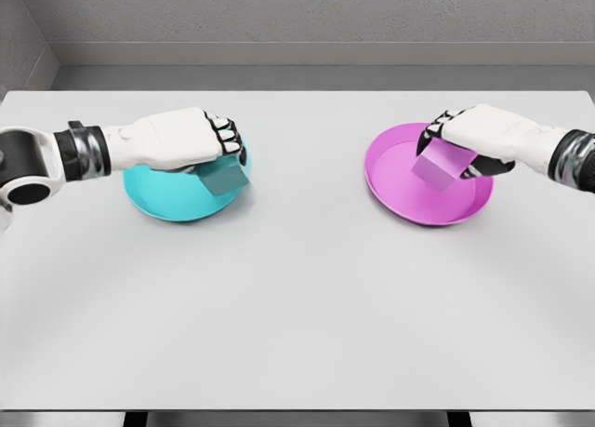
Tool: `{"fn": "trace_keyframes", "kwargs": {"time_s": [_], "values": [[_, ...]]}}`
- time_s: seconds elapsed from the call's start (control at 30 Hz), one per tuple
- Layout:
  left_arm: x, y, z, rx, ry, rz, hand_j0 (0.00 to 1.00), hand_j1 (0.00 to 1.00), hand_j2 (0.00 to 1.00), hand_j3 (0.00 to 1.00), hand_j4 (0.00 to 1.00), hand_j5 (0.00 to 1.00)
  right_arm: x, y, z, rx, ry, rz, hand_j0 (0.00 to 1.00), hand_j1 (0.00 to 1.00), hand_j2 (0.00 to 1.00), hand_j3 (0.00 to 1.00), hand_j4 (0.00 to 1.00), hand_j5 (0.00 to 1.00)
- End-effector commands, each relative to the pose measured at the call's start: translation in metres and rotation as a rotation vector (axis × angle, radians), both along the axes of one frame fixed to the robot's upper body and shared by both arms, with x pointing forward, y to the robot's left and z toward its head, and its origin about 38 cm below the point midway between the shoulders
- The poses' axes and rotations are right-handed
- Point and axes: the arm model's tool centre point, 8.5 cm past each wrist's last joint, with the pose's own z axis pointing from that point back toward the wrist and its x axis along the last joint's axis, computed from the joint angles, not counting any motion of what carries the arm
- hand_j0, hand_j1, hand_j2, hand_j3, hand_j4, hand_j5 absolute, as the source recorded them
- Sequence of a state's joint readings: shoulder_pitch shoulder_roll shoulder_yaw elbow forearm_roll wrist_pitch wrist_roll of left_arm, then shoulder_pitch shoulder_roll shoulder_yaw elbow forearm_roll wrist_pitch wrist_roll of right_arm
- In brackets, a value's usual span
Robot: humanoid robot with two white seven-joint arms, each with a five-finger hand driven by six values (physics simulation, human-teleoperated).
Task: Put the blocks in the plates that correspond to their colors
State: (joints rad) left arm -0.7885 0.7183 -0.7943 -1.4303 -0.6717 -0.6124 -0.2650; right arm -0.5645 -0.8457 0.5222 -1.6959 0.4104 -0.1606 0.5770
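White tabletop (297, 306) filled the view, grey walls behind. On it stood a magenta plate (414, 196) to the right and a teal plate (167, 196) to the left, well apart. My left hand (191, 140) was curled around a teal block (226, 176) over the teal plate. My right hand (469, 134) gripped a pink block (437, 166), tilted, over the magenta plate.

Two plates, one teal plate (167, 199), one magenta plate (418, 204), two blocks, one teal block (226, 177), one pink block (439, 166)
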Motion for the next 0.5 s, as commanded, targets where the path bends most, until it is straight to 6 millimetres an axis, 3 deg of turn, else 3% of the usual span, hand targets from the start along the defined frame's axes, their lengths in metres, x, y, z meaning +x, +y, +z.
{"fn": "trace_keyframes", "kwargs": {"time_s": [0.0,0.13,0.17,0.2,0.37,0.4,0.43,0.47], "values": [[0.015,0.012,-0.01,-0.002,0.019,0.069,0.42,0.42,0.42,0.42,0.42,0.42,0.004,0.001,-0.014,0.002,0.038,-0.024,0.53,0.53,0.53,0.53,0.53,0.53],[0.021,0.025,-0.022,0.061,0.021,0.11,0.43,0.43,0.43,0.43,0.43,0.43,0.008,0.004,-0.022,0.0,0.056,-0.03,0.54,0.54,0.54,0.54,0.54,0.54],[0.023,0.031,-0.026,0.076,0.027,0.127,0.43,0.43,0.43,0.43,0.43,0.43,0.008,0.004,-0.023,0.0,0.06,-0.035,0.61,0.61,0.61,0.61,0.61,0.61],[0.024,0.034,-0.026,0.091,0.021,0.132,0.43,0.43,0.43,0.43,0.43,0.43,0.01,0.002,-0.023,0.003,0.064,-0.066,0.97,0.97,0.97,0.97,0.97,0.97],[0.027,0.046,-0.031,0.106,0.034,0.165,0.44,0.44,0.44,0.44,0.44,0.44,0.009,0.003,-0.023,0.004,0.065,-0.072,1.0,1.0,1.0,1.0,1.0,1.0],[0.027,0.046,-0.03,0.105,0.034,0.166,0.5,0.5,0.5,0.5,0.5,0.5,0.009,0.003,-0.023,0.005,0.064,-0.072,1.0,1.0,1.0,1.0,1.0,1.0],[0.027,0.045,-0.03,0.102,0.035,0.165,0.67,0.67,0.67,0.67,0.67,0.67,0.009,0.002,-0.023,0.004,0.064,-0.073,1.0,1.0,1.0,1.0,1.0,1.0],[0.027,0.045,-0.03,0.102,0.035,0.165,0.72,0.72,0.72,0.72,0.72,0.72,0.009,0.001,-0.022,0.002,0.061,-0.071,1.0,1.0,1.0,1.0,1.0,1.0]]}}
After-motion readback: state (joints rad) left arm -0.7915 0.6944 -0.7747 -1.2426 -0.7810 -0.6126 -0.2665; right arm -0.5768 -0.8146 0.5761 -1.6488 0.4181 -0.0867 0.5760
